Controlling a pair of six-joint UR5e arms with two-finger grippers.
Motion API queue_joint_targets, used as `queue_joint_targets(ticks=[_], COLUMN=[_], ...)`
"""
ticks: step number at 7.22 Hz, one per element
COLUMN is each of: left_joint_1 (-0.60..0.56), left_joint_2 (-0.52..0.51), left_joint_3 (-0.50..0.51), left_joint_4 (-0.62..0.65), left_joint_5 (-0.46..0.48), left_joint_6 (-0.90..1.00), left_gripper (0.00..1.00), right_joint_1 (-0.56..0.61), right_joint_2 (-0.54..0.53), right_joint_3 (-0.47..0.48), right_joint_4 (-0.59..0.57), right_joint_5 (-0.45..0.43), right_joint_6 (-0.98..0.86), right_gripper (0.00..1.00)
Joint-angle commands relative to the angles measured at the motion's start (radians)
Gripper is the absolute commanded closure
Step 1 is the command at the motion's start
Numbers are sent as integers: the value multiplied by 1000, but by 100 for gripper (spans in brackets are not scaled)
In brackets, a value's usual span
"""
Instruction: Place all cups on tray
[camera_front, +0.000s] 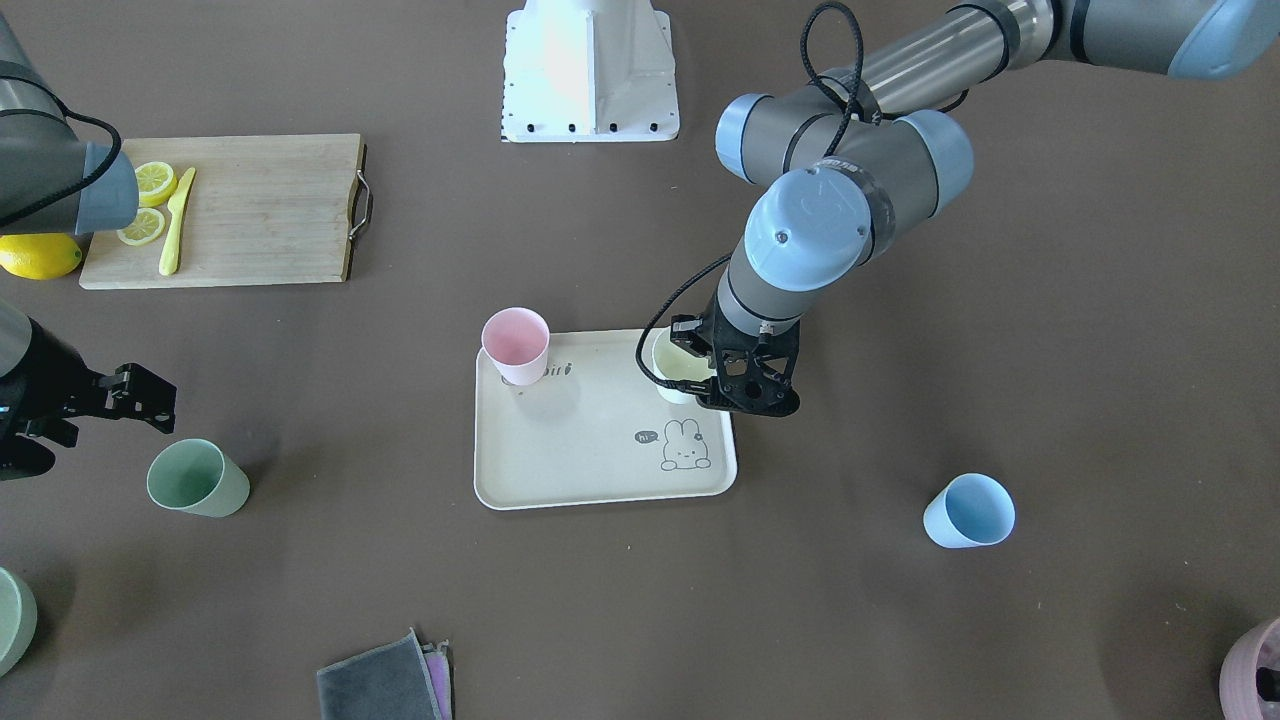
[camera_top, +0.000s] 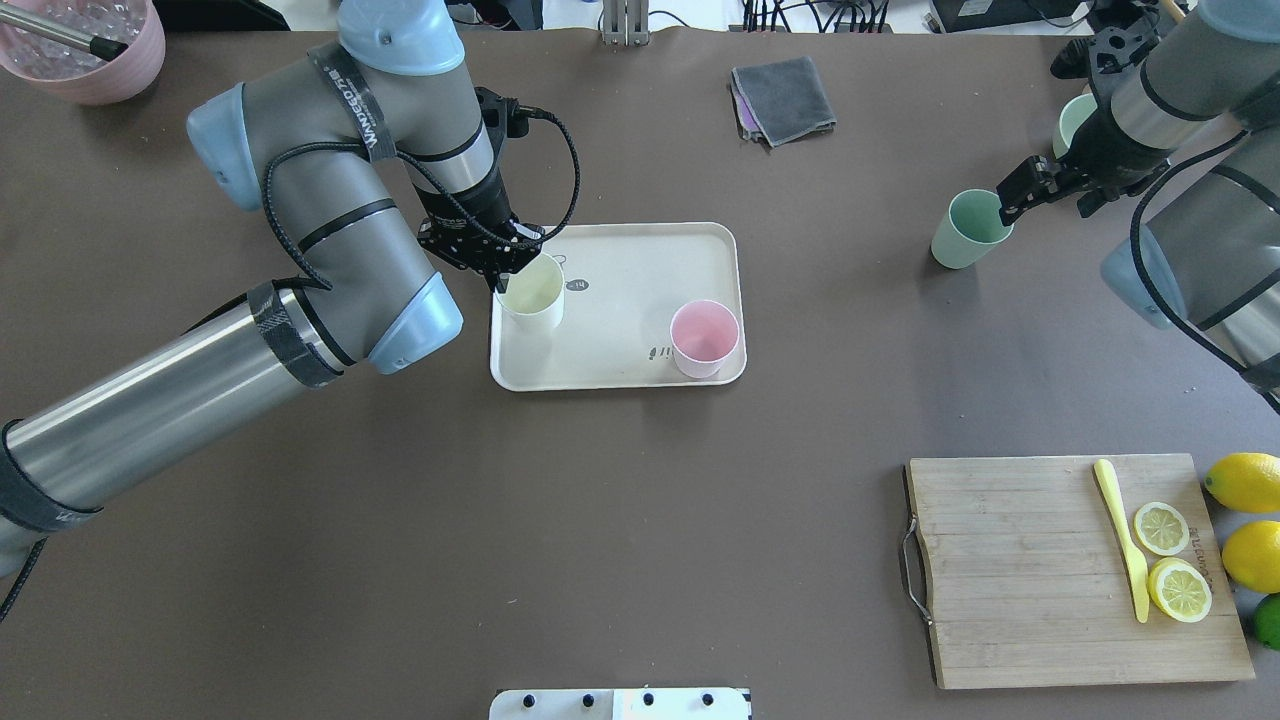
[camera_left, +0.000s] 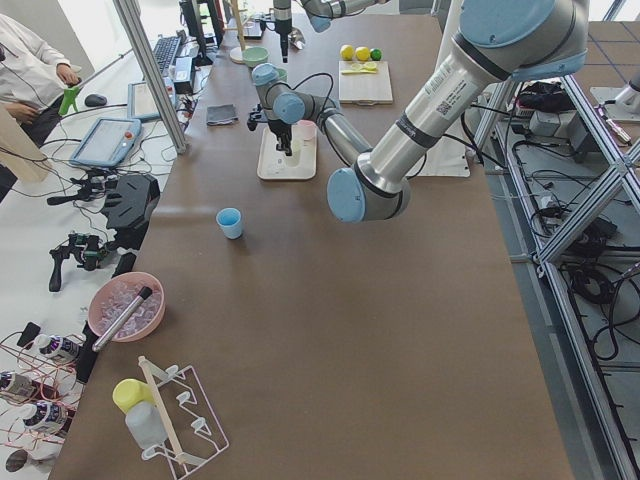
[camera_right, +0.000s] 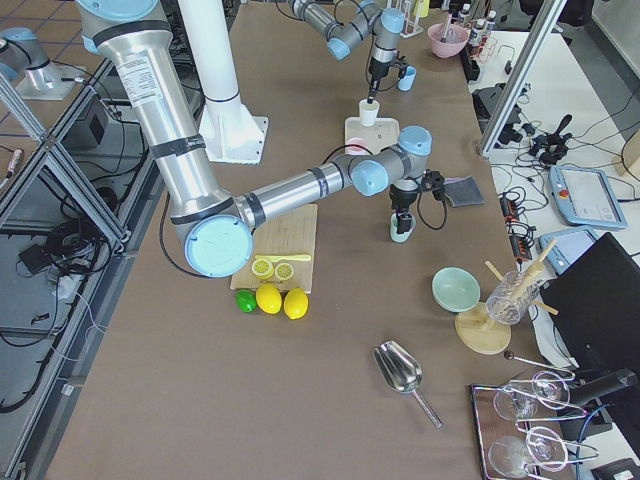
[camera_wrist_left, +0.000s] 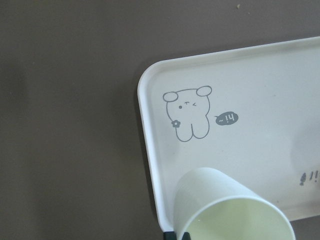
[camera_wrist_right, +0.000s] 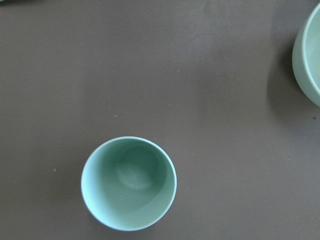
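Note:
The cream tray (camera_top: 640, 250) lies mid-table; it also shows in the front view (camera_front: 580, 450) and the left wrist view (camera_wrist_left: 250, 80). The pink cup (camera_top: 704, 338) stands upright on the tray's near right corner. My left gripper (camera_top: 510, 275) is shut on the rim of the cream-white cup (camera_top: 532, 292), holding it at the tray's left end next to the bunny drawing (camera_wrist_left: 187, 114). The sage green cup (camera_top: 965, 230) stands on the table to the right, with my right gripper (camera_top: 1020, 195) open just above and beside it. The light blue cup (camera_front: 968, 510) stands alone on the table.
A wooden cutting board (camera_top: 1020, 570) with lemon slices and a yellow knife lies at the near right, with lemons (camera_top: 1245, 480) beside it. A grey cloth (camera_top: 782, 98) lies at the far edge. A mauve pot (camera_top: 90, 50) stands far left. A green bowl (camera_wrist_right: 307, 55) sits near the green cup.

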Motion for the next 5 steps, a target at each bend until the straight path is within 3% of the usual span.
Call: queue_joint_targets(ticks=[1,3,5], left_joint_1=[5,0,-3], left_joint_2=[4,7,33], left_joint_3=[0,-40,-92], left_joint_4=[-2,10,17], left_joint_5=[1,-5,-3], left_joint_6=[-2,-5,-13], left_gripper=[2,2,2], right_joint_1=[6,7,6], right_joint_2=[71,78,115], right_joint_3=[-97,-177,-236], right_joint_4=[2,75,86], right_joint_5=[1,0,0], right_joint_6=[50,53,68], right_gripper=[0,1,15])
